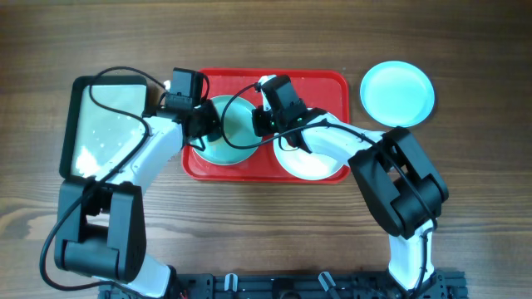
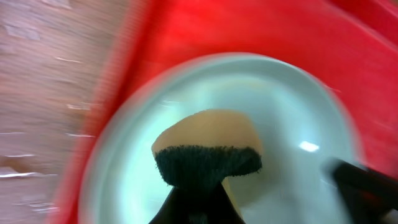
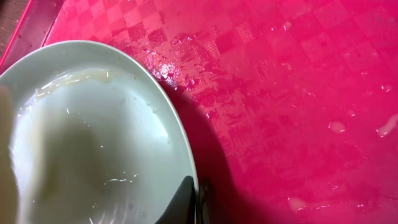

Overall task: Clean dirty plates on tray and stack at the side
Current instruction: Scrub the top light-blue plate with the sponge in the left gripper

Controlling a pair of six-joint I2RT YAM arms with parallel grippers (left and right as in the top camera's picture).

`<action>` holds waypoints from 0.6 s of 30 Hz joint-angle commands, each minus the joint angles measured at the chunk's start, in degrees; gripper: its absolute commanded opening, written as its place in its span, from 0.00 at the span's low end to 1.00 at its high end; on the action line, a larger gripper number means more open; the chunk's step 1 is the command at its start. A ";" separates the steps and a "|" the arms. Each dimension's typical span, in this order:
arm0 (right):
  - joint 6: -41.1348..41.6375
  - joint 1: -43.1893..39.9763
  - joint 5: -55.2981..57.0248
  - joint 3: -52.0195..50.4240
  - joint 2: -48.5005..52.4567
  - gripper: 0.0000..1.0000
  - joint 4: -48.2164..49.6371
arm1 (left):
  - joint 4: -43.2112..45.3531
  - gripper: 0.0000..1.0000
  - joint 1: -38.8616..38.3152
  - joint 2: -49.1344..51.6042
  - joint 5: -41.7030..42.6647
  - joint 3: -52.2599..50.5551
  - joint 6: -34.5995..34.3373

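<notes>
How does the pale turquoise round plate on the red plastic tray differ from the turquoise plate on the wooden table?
The tray's turquoise plate lies in the red plastic tray; the table's turquoise plate sits outside, to its right. The former has the left hand pressing a yellow sponge on it; the latter is untouched, fully exposed. Both are round, glossy, equal-sized.

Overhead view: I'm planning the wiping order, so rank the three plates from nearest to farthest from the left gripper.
1. The turquoise plate in the tray, in the left half, right under the left gripper and its sponge.
2. The white plate, in the right half of the tray.
3. The turquoise plate on the table, past the tray's right end.
</notes>
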 commanded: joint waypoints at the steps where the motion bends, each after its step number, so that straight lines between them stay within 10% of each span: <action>1: 0.42 -0.35 2.03 0.17 -0.42 0.04 -0.09 | 0.98 0.04 -1.88 2.91 10.78 -0.76 -0.79; 18: 0.24 -0.70 2.75 0.20 -0.42 0.04 -0.59 | -9.92 0.04 -2.97 2.69 -29.14 -0.61 -0.31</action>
